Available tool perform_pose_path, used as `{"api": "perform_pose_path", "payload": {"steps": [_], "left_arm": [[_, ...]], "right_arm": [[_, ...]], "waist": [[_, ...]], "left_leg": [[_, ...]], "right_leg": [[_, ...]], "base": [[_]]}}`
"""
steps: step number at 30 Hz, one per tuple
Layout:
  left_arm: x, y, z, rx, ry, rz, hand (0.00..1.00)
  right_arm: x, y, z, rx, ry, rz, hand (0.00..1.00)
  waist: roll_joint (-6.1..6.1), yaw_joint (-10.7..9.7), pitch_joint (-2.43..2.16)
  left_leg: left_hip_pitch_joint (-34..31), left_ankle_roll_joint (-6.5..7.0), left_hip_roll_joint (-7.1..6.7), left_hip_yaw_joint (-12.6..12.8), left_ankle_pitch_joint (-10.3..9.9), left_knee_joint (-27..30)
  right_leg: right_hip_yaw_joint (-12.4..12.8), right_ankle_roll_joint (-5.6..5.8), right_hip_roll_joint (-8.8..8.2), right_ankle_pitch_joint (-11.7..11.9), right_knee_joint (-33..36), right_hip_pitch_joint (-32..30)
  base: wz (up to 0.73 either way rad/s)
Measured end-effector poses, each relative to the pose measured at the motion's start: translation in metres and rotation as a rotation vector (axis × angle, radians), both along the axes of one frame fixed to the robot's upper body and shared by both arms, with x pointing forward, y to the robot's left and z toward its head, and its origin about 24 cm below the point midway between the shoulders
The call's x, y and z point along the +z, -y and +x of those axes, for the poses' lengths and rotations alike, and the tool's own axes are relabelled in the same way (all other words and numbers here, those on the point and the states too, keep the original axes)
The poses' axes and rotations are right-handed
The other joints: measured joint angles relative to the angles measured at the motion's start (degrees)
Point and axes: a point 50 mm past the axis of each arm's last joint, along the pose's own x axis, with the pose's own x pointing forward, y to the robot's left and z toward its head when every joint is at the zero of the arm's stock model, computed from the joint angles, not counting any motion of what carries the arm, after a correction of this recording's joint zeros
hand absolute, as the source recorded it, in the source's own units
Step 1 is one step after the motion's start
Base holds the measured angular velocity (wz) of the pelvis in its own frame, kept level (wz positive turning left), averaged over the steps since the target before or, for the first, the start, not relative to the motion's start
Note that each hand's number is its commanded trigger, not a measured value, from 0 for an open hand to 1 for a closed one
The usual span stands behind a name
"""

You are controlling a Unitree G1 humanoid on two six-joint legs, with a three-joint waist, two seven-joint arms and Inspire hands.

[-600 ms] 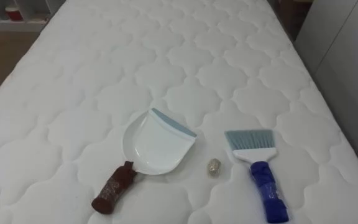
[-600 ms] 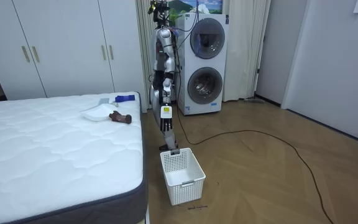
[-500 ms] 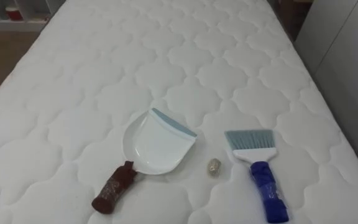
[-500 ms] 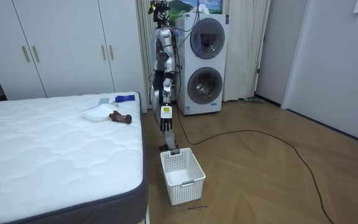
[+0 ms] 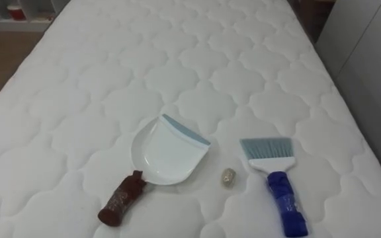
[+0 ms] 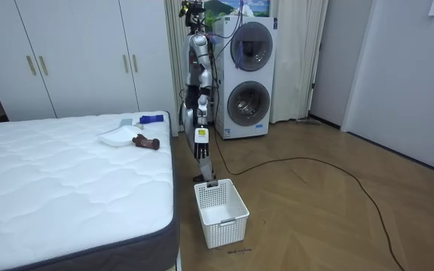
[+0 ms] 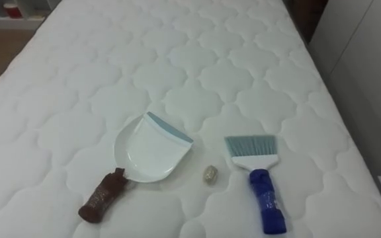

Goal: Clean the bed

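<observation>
On the white quilted bed [image 5: 177, 59] lies a white dustpan [image 5: 167, 155] with a grey-blue lip and a brown handle pointing toward me. To its right rests a small brush [image 5: 276, 182] with a blue handle and pale blue bristles facing away from me. Between the two sits a small beige crumpled scrap [image 5: 227, 176], touching neither. In the room view I stand upright at the bed's end, by the dustpan [image 6: 117, 136] and brush [image 6: 151, 118]. My left hand [image 6: 187, 114] hangs at my side.
A white slatted basket [image 6: 221, 211] stands on the wooden floor beside the bed's corner. Two stacked washing machines [image 6: 249, 75] are behind me and white wardrobes [image 6: 74, 53] line the wall. The bed's right edge [image 5: 376, 165] runs close to a wall.
</observation>
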Motion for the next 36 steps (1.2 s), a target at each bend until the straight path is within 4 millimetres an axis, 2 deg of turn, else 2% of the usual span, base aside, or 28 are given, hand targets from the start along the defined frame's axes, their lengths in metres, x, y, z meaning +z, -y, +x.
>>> {"api": "perform_pose_path", "payload": {"steps": [5, 9, 13, 17, 19, 22, 24, 30, 36], "left_arm": [[0.008, -0.011, 0.02, 0.024, 0.139, 0.094, 0.0], [0.023, -0.018, 0.051, 0.034, 0.327, 0.186, 0.0], [0.038, -0.017, 0.082, 0.017, 0.514, 0.249, 0.0], [0.046, -0.014, 0.097, 0.005, 0.594, 0.265, 0.0], [0.053, -0.011, 0.108, -0.014, 0.652, 0.282, 0.0], [0.059, -0.003, 0.12, -0.054, 0.716, 0.282, 0.0], [0.062, 0.001, 0.127, -0.074, 0.746, 0.274, 0.0], [0.07, 0.008, 0.141, -0.123, 0.812, 0.26, 0.0], [0.07, 0.012, 0.144, -0.143, 0.823, 0.244, 0.0]], "right_arm": [[0.001, 0.001, 0.003, 0.004, 0.041, -0.022, 0.0], [0.002, 0.002, 0.009, 0.002, 0.086, -0.027, 0.0], [0.003, 0.002, 0.014, 0.009, 0.123, -0.027, 0.0], [0.003, 0.001, 0.017, 0.015, 0.146, -0.018, 0.0], [0.003, 0.001, 0.017, 0.009, 0.148, -0.016, 0.0], [0.003, 0.0, 0.017, 0.006, 0.152, -0.012, 0.0], [0.003, 0.0, 0.017, 0.007, 0.156, -0.008, 0.0], [0.003, -0.001, 0.017, 0.013, 0.163, -0.003, 0.0], [0.003, -0.001, 0.017, 0.019, 0.156, -0.002, 0.0]], "waist": [[-0.22, 0.17, -0.17], [-0.27, 0.26, -0.43], [-0.11, 0.21, -0.32], [0.16, 0.17, -0.15], [-0.04, -0.04, 0.22], [0.06, 0.0, 0.27], [-0.02, -0.17, 0.15], [0.05, -0.58, 0.19], [0.13, -1.77, 0.3]], "left_leg": [[-0.49, 0.0, 0.01, 0.22, 0.0, 0.04], [-1.05, 0.0, -0.04, -0.18, 0.0, 0.05], [-1.1, 0.01, -0.37, -0.22, 0.01, 0.03], [-1.25, 0.01, -0.38, -0.21, 0.01, -0.05], [-1.72, 0.01, -0.37, -0.2, 0.01, -0.06], [-2.28, 0.02, -0.44, -0.15, 0.02, -0.04], [-2.69, 0.02, -0.48, -0.14, 0.02, -0.01], [-2.99, 0.02, -0.43, -0.07, 0.02, -0.07], [-3.05, 0.02, -0.4, -0.01, 0.02, -0.1]], "right_leg": [[0.0, -0.02, 0.01, 0.01, 0.09, -0.5], [-0.83, -0.02, -0.02, 0.03, 0.12, -0.42], [-1.0, -0.02, -0.01, 0.03, 0.11, -0.58], [-0.95, -0.02, -0.07, 0.03, 0.08, -0.94], [-0.98, -0.02, -0.07, 0.02, -0.01, -1.18], [-0.93, -0.01, -0.02, 0.02, 0.08, -1.93], [-1.0, 0.0, 0.0, 0.03, 0.05, -2.06], [-0.99, 0.0, -0.05, 0.04, -0.02, -2.07], [-1.01, -0.01, -0.12, 0.05, 0.03, -2.2]], "base": [[0.0], [0.05], [0.03], [0.0], [0.0], [0.0], [0.0], [0.0], [0.0]]}}
